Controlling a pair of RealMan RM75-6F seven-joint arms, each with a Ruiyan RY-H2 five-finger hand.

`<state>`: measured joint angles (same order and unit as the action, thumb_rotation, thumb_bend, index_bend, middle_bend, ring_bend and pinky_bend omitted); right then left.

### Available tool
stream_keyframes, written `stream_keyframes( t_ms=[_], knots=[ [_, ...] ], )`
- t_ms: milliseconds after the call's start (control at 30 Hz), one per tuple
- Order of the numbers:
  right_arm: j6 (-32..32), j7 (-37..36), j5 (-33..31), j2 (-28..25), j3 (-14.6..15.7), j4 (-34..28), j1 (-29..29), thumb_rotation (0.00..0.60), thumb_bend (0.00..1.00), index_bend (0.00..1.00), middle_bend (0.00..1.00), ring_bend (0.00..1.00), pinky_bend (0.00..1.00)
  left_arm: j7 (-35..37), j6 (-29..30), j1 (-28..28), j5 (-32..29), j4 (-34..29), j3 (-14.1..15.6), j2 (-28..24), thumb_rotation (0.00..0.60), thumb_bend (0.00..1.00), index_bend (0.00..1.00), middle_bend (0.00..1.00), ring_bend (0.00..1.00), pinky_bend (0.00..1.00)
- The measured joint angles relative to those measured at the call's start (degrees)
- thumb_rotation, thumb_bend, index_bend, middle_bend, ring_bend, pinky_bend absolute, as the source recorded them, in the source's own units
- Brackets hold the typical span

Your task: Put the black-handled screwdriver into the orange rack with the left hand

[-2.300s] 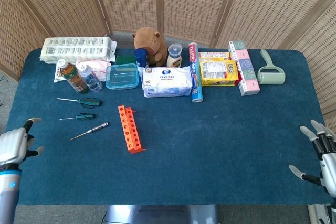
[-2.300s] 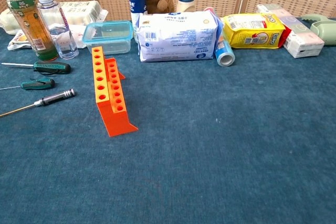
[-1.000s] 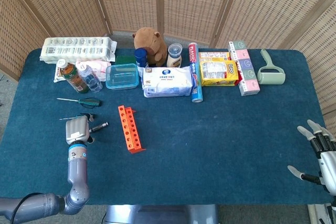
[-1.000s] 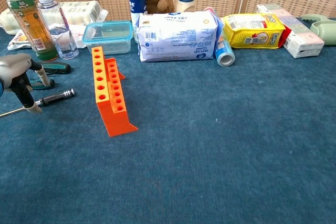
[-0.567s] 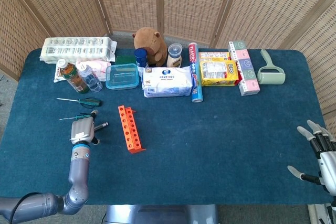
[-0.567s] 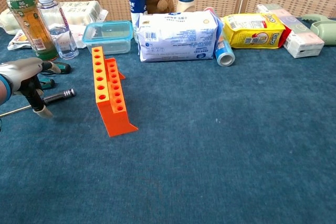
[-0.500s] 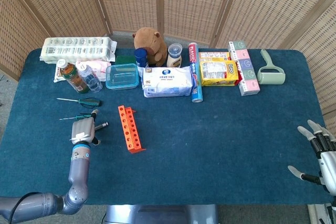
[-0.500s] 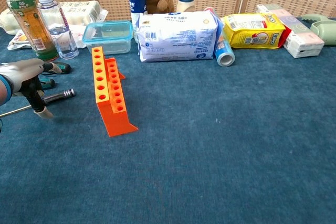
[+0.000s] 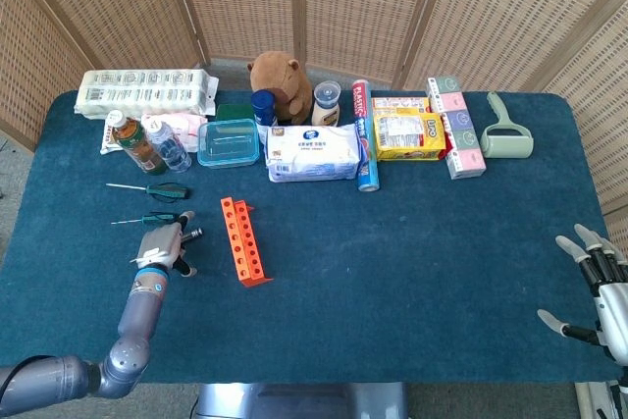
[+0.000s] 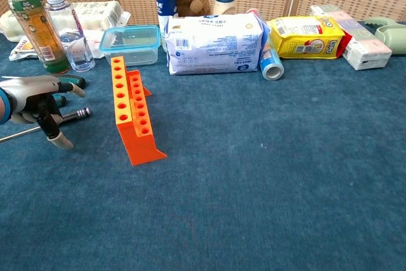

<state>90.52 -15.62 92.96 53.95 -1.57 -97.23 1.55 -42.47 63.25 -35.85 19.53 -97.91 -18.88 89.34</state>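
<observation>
The left robot hand (image 10: pixel 35 107) hangs low over the black-handled screwdriver (image 10: pixel 66 116), which lies flat on the table (image 9: pixel 412 242), probably so that the fingers can close around the handle. The fingers are apart, curved downward, and hold nothing yet. The orange rack (image 10: pixel 130 111) stands just beyond the fingertips, near enough for a short carry. Whether a finger already touches the handle I cannot tell; the robot hand covers its middle. The right robot hand (image 9: pixel 599 287) waits spread at the table edge, partly cut off.

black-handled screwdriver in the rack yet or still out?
Out. The black-handled screwdriver lies flat on the table under the left hand; the orange rack shows only empty holes.
</observation>
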Motion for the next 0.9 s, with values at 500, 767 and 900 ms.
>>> stream_keyframes(
  t_ms=[500,767,900],
  knots=[
    [-0.11,0.14,0.05,0.10,0.03,-0.02,0.04,0.600,0.03,0.13,0.01,0.00,0.00,1.19,0.41,-3.09,-3.25,-1.59,1.48,-0.96,0.599,0.00,0.19,1.00,1.00,1.00],
    [-0.15,-0.16,-0.04,-0.03,0.01,-0.01,0.05,0.600,0.03,0.13,0.01,0.00,0.00,1.72,1.86,-3.85,-3.54,-0.95,2.70,-0.67,0.600,0.00,0.19,1.00,1.00,1.00],
    [-0.11,-0.17,0.01,-0.04,0.03,-0.02,0.02,0.600,0.03,0.13,0.01,0.00,0.00,1.77,1.58,-4.29,-4.27,-0.63,3.28,-0.83,0.599,0.00,0.19,1.00,1.00,1.00]
  ],
)
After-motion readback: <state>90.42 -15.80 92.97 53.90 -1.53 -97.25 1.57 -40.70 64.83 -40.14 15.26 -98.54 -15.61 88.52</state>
